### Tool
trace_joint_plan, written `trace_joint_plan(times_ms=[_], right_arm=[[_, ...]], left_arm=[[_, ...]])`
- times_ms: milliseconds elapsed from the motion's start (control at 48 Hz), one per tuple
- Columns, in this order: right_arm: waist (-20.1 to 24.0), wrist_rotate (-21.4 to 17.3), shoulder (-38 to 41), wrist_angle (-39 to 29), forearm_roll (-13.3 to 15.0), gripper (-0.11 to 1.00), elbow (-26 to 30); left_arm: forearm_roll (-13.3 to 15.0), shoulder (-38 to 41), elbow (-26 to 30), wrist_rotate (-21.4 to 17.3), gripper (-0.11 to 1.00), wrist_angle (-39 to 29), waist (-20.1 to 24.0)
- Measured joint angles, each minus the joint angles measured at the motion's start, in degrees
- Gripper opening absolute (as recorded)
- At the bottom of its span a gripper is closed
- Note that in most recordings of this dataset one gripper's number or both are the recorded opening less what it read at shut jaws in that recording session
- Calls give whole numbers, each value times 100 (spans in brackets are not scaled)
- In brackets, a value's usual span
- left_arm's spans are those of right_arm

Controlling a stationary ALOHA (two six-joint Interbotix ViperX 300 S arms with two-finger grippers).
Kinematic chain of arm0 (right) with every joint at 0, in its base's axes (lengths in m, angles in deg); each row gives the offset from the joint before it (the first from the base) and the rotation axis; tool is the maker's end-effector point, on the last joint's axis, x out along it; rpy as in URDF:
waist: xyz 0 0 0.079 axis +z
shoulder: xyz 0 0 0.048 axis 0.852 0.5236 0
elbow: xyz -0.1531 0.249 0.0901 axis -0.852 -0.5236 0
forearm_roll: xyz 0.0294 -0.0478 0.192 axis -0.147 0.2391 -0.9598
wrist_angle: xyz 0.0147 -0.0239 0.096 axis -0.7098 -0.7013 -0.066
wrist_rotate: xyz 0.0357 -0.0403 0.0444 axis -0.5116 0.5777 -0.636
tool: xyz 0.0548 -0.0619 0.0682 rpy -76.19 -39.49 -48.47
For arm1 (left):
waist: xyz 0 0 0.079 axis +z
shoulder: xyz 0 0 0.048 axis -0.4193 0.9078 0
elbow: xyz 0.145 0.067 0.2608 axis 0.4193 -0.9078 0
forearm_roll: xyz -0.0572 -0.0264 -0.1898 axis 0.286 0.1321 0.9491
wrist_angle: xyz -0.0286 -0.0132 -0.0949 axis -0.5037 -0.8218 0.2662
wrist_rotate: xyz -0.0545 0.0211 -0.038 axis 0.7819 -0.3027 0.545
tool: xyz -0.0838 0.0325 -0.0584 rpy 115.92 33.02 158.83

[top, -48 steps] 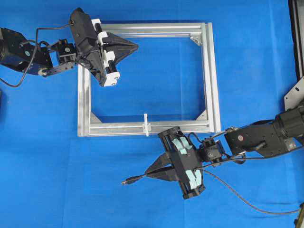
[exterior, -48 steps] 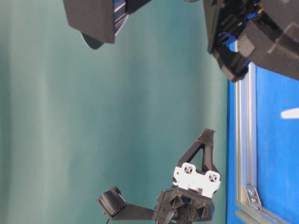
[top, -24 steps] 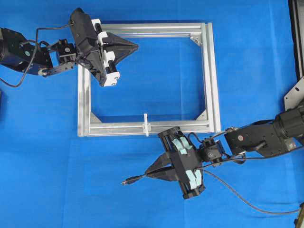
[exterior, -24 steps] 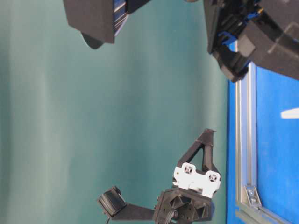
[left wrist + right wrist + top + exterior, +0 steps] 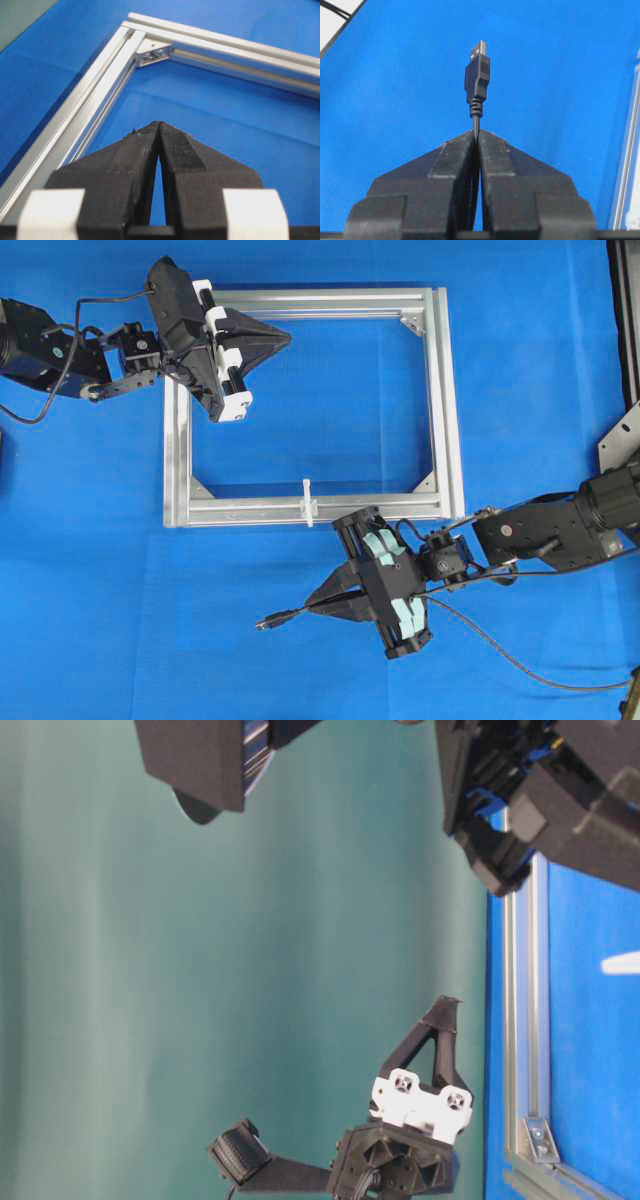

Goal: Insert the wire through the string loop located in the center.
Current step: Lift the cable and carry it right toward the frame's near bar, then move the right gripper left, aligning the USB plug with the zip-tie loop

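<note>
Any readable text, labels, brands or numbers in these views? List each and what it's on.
None readable in any view.
USB plug of the wire, held in the shut right pincer: no logo or marking visible.
Aluminium frame: bare metal, no print.
White string loop: plain.
Left pincer, shut and empty: no lettering visible.
Blue cloth: unmarked.

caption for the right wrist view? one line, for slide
Right gripper shut on the wire just behind its USB plug, which points away over the blue mat; frame edge at right.
</note>
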Motion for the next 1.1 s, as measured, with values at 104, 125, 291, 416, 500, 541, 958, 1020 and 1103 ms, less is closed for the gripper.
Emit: trace_joint_plan(times_ms=[104, 125, 291, 416, 500, 541, 958, 1020, 1103], right_arm=[[0, 0, 0, 9, 0, -2, 0], [0, 0, -9, 9, 0, -2, 0], [9, 9, -9, 9, 0, -2, 0], [0, 0, -9, 9, 0, -2, -18], [9, 0, -62, 9, 0, -2, -105], [0, 0, -105, 9, 0, -2, -158], [0, -18, -1090, 0, -9, -2, -1239], [9, -18, -1274, 9, -9, -2, -1433], [0, -18, -1459, 9, -9, -2, -1608]], left_arm=[[0, -9, 0, 0, 0, 0, 0], [0, 0, 0, 0, 0, 0, 0], [0, 0, 0, 0, 0, 0, 0], [0, -9, 0, 0, 0, 0, 0], [0, 0, 0, 9, 0, 0, 0], [0, -9, 0, 0, 0, 0, 0], [0, 0, 0, -9, 0, 0, 0], [0, 0, 0, -9, 0, 0, 0], [0, -9, 0, -18, 0, 0, 0]])
